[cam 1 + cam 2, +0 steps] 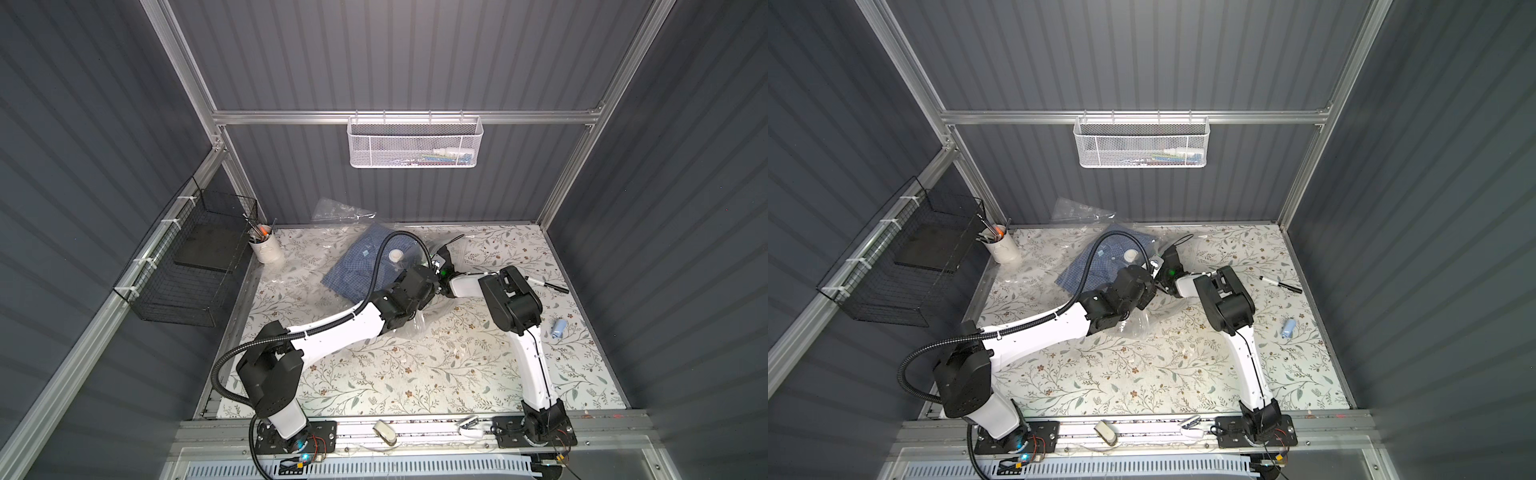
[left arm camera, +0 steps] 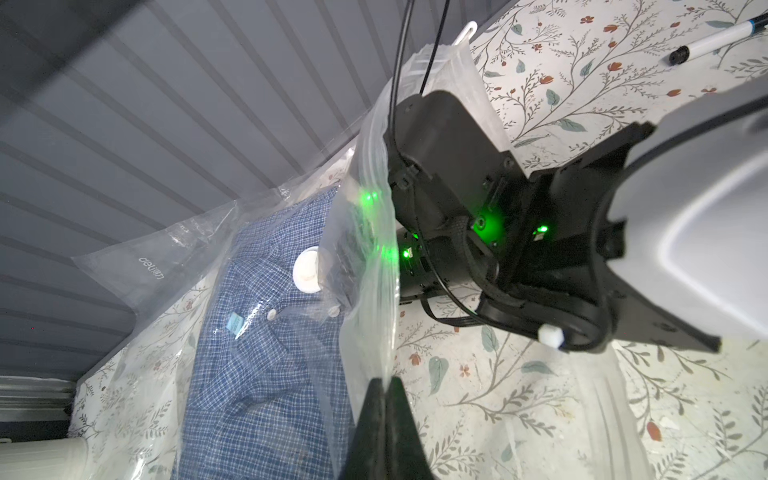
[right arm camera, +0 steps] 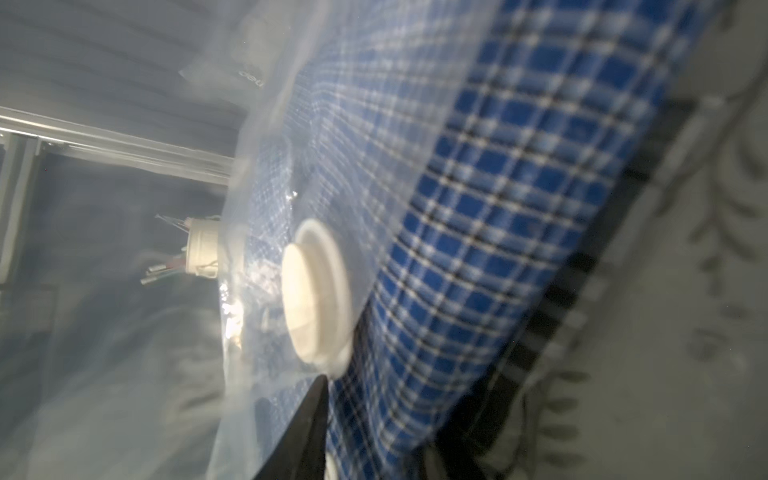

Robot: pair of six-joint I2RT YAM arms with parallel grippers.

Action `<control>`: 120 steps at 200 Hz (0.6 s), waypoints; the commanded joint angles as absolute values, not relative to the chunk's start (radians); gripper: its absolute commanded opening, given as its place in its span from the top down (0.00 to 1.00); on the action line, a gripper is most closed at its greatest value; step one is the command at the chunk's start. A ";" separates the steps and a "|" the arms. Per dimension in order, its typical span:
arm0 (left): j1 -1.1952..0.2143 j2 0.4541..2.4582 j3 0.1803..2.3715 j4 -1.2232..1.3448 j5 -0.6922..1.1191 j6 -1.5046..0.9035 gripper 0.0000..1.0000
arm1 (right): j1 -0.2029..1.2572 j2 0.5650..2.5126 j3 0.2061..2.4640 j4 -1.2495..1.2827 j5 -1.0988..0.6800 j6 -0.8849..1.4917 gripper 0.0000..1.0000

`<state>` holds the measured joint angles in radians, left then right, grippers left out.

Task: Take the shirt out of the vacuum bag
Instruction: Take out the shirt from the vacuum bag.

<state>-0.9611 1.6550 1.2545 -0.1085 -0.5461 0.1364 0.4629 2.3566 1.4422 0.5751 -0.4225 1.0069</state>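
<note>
The blue checked shirt [image 1: 361,266] [image 1: 1096,262] lies folded inside the clear vacuum bag [image 1: 415,328], near the back of the floral table. The bag's round white valve cap [image 1: 395,254] [image 2: 306,270] [image 3: 316,291] rests on top of the shirt. My left gripper [image 2: 387,380] is shut on a raised edge of the vacuum bag's film [image 2: 370,249], holding it up off the table. My right gripper [image 3: 386,415] reaches in under that film beside the valve. A fold of the shirt [image 3: 498,208] fills the space between its fingers. Both grippers' tips are hidden in both top views.
A corner of the vacuum bag [image 1: 336,210] leans on the back wall. A white cup of tools [image 1: 266,247] and a black wire basket [image 1: 187,266] stand at the left. A marker pen [image 1: 546,284] and a small blue tube [image 1: 558,328] lie at the right.
</note>
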 commanded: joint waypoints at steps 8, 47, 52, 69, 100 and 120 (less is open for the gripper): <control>-0.962 1.647 1.258 -0.100 -0.529 0.120 1.00 | 0.477 2.371 1.467 0.591 -0.429 1.037 0.72; -0.947 1.666 1.234 -0.089 -0.516 0.104 1.00 | 0.473 2.247 1.378 0.549 -0.413 1.026 0.93; -0.945 1.669 1.230 -0.086 -0.513 0.100 1.00 | 0.472 2.226 1.365 0.536 -0.408 1.023 0.94; -0.940 1.677 1.226 -0.077 -0.506 0.094 1.00 | 0.472 2.156 1.326 0.472 -0.401 1.010 0.98; -0.929 1.683 1.209 -0.068 -0.502 0.091 1.00 | 0.459 2.052 1.229 0.392 -0.393 0.986 1.00; -0.924 1.687 1.202 -0.067 -0.494 0.082 1.00 | 0.442 2.010 1.167 0.392 -0.387 0.994 1.00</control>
